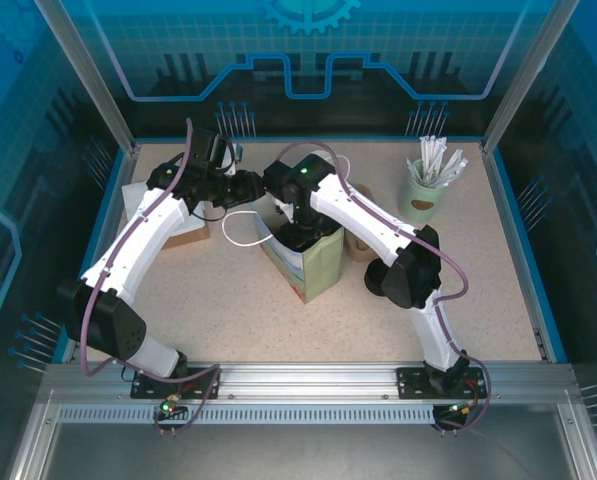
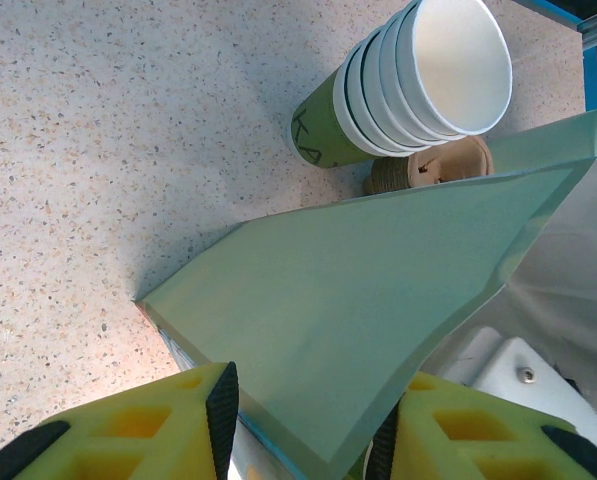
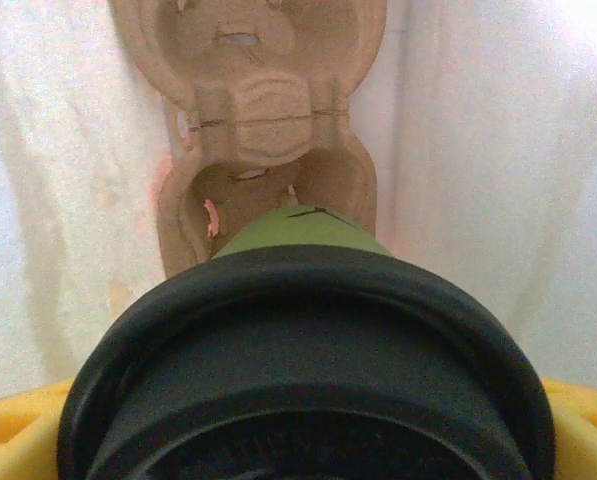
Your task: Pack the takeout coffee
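A green paper bag [image 1: 316,262] stands open mid-table. In the left wrist view its side panel [image 2: 358,300] runs between the black pads [image 2: 223,415] of my left gripper [image 2: 303,410], which is part open near the rim. My right gripper [image 1: 300,232] reaches down into the bag's mouth. In the right wrist view it is shut on a green coffee cup [image 3: 303,235] with a black lid [image 3: 308,350]. The cup hangs just over a pocket of the brown pulp cup carrier [image 3: 253,110] lying on the bag's floor. White bag walls [image 3: 498,150] close in on both sides.
A stack of green paper cups [image 2: 418,80] stands upright behind the bag, next to a brown cardboard roll [image 2: 440,165]. A green cup of wrapped sticks [image 1: 425,190] stands at the back right. A cardboard box [image 1: 183,236] sits at the left under the left arm.
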### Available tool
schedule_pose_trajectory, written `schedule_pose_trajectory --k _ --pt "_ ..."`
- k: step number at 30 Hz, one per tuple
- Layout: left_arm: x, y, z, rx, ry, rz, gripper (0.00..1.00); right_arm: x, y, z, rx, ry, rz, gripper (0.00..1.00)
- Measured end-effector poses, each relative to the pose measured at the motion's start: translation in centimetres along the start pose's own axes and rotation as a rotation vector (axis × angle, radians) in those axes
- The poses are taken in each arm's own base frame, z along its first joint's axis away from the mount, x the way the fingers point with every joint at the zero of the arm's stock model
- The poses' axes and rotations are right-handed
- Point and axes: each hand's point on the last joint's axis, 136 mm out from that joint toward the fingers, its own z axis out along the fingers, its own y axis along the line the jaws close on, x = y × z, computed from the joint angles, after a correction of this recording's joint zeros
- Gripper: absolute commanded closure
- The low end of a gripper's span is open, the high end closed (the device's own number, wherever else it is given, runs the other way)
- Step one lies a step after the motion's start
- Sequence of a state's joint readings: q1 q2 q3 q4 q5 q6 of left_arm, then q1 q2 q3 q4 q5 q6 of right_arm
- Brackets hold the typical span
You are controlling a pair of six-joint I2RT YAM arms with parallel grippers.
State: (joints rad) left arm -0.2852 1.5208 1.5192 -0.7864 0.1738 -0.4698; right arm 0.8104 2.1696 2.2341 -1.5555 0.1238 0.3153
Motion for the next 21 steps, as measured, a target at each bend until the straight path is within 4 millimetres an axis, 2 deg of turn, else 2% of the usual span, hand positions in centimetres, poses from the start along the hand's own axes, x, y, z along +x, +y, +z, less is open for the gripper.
schedule_pose_trajectory --k 21 --pt "-0.1 -0.1 0.0 0.003 -0.005 0.0 0.57 -0.3 -0.3 2.3 -0.009 0.02 0.018 0.12"
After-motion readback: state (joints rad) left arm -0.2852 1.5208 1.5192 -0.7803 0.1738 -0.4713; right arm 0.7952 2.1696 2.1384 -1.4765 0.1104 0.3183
